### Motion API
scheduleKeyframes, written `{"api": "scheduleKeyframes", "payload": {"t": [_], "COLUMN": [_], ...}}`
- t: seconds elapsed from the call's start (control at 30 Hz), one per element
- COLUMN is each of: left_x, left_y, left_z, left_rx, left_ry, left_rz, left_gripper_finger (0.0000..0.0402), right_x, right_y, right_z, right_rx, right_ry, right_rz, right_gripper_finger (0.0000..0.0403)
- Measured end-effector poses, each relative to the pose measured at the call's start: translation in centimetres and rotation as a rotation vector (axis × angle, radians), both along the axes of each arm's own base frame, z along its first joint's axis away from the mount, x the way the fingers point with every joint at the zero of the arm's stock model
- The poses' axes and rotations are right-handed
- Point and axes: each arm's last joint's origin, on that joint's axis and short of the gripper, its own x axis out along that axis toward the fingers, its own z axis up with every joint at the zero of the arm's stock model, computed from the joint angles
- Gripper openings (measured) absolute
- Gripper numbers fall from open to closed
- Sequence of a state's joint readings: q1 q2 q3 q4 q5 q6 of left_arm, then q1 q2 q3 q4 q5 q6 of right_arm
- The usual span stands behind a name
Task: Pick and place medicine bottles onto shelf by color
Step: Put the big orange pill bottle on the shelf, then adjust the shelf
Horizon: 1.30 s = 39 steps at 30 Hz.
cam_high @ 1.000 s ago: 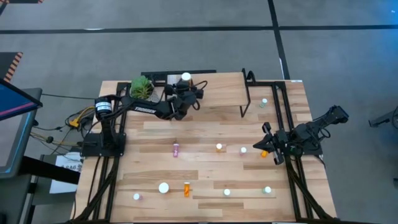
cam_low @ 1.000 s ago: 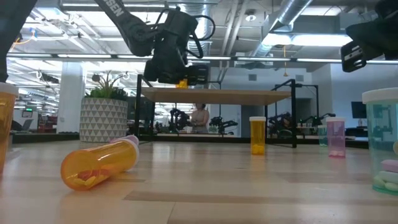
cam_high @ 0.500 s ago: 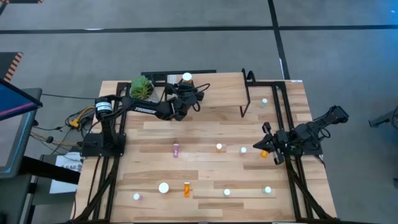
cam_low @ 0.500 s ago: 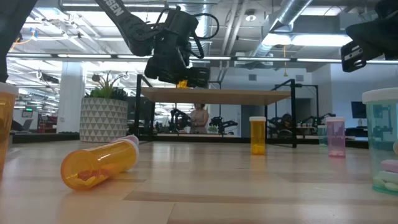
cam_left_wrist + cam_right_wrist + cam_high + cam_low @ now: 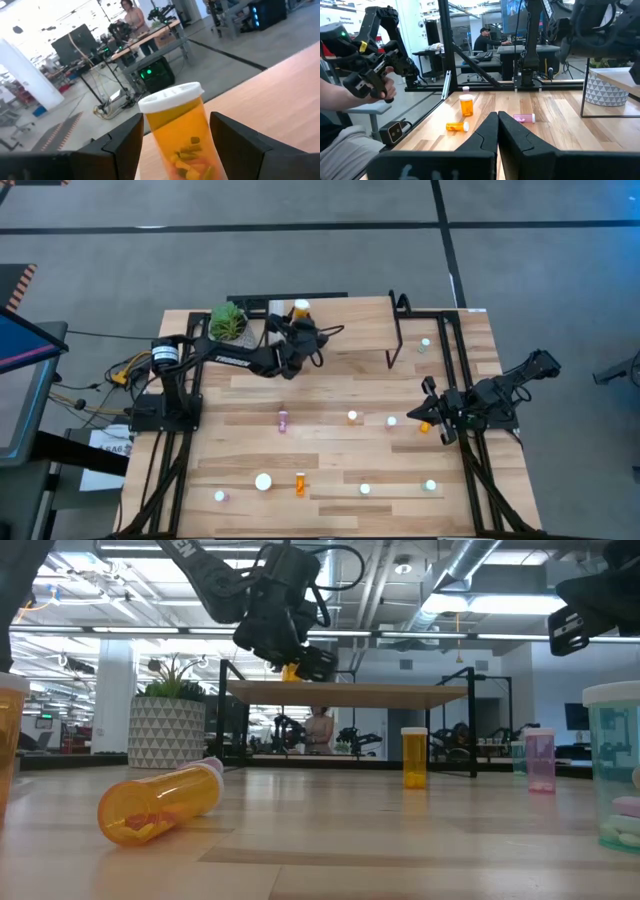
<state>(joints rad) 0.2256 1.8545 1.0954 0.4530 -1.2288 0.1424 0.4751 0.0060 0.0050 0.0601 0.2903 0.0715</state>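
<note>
One large orange pill bottle with a white round cap [image 5: 177, 132] stands upright between the fingers [image 5: 125, 145] of the left gripper [image 5: 300, 330], which sits over the low light-wood shelf on thin black legs [image 5: 345, 695], near the shelf's end beside the green plant in the patterned white pot [image 5: 227, 321]. The jaws are spread to the bottle's width, one dark finger on each flank; the left wrist view shows them just beside or touching the body, and I cannot tell whether the bottle already rests on the shelf board or hangs in the grip. Its long axis is vertical, cap up, square to the line between the fingers, so my judgement is that the coming move turns on parting the jaws sideways and backing off along the shelf without tipping it.

The right gripper [image 5: 497, 127] waits well away from the shelf, at the edge of the big wooden tabletop [image 5: 330, 385], its jaws pressed together on nothing.

Other small bottles, orange, pink and teal, are scattered across that tabletop, away from the shelf; one orange bottle [image 5: 160, 805] lies on its side. Behind the shelf is an open workshop with benches and a person [image 5: 321, 727] far off.
</note>
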Motion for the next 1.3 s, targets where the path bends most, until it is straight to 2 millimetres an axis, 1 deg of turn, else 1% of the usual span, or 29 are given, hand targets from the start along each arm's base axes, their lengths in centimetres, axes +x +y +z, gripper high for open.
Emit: {"api": "scheduleKeyframes", "payload": {"t": [0.23, 0.47, 0.6, 0.77, 0.93, 1.03, 1.13, 1.3], "left_x": [-0.4, -0.7, -0.8, -0.8, -1.6, -2.3, -3.1, -3.7], "left_y": [-0.4, -0.6, -0.6, -0.6, -0.9, -1.1, -1.2, -1.9], "left_z": [0.2, -0.2, -0.4, -0.4, 0.4, 1.3, 2.6, 3.4], "left_rx": [-0.026, -0.063, -0.085, -0.085, -0.104, -0.113, -0.118, -0.144], "left_ry": [-0.003, -0.028, -0.058, -0.056, -0.025, -0.020, -0.055, -0.044], "left_rz": [-0.003, -0.008, -0.008, -0.006, -0.019, -0.018, -0.014, -0.045], "left_gripper_finger": [0.0218, 0.0221, 0.0239, 0.0265, 0.0277, 0.0278, 0.0278, 0.0278], "right_x": [0.0, 0.0, 0.0, 0.0, 0.0, 0.0, 0.0, 0.0], "right_y": [0.0, 0.0, 0.0, 0.0, 0.0, 0.0, 0.0, 0.0], "right_z": [0.0, 0.0, 0.0, 0.0, 0.0, 0.0, 0.0, 0.0], "right_rx": [0.000, 0.000, 0.000, 0.000, 0.000, 0.000, 0.000, 0.000], "right_ry": [0.000, 0.000, 0.000, 0.000, 0.000, 0.000, 0.000, 0.000], "right_rz": [0.000, 0.000, 0.000, 0.000, 0.000, 0.000, 0.000, 0.000], "right_gripper_finger": [0.0033, 0.0033, 0.0033, 0.0033, 0.0033, 0.0033, 0.0033, 0.0033]}}
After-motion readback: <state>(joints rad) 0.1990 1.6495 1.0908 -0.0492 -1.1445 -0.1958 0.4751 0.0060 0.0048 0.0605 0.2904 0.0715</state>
